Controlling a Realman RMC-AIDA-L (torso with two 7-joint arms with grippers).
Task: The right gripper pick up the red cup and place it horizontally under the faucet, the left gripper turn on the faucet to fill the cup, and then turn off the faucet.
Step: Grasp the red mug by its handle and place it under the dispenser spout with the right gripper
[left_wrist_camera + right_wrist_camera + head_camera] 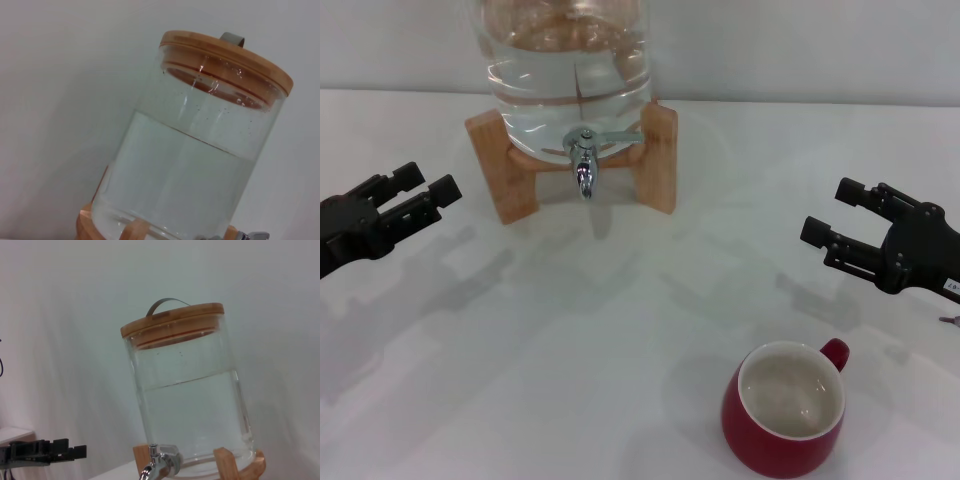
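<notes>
Nothing of the task looks done yet: the cup is not picked up, nothing stands under the tap, and no water runs. A white table (570, 400) fills the head view. At the middle of its far edge stands a large clear glass water jar (570, 60), more than half full, with a round wooden lid (172, 320) and a thin metal handle, resting in a wooden stand (500, 165). The left gripper (415, 195) hangs at the table's left edge, its two black fingers parted wide and holding nothing. The right gripper (845, 220) hangs at the right edge, fingers spread wide and empty, well apart from the cup. The red cup (785, 410) sits upright near the front edge, towards the right corner: squat, glossy red, white and dry-looking inside, its small loop handle pointing to the far right. The faucet (585, 165), small and chrome, juts from the jar's base, its lever lying sideways to the right and its spout pointing down at bare table. Picking up, placing, filling and shutting off all remain.
</notes>
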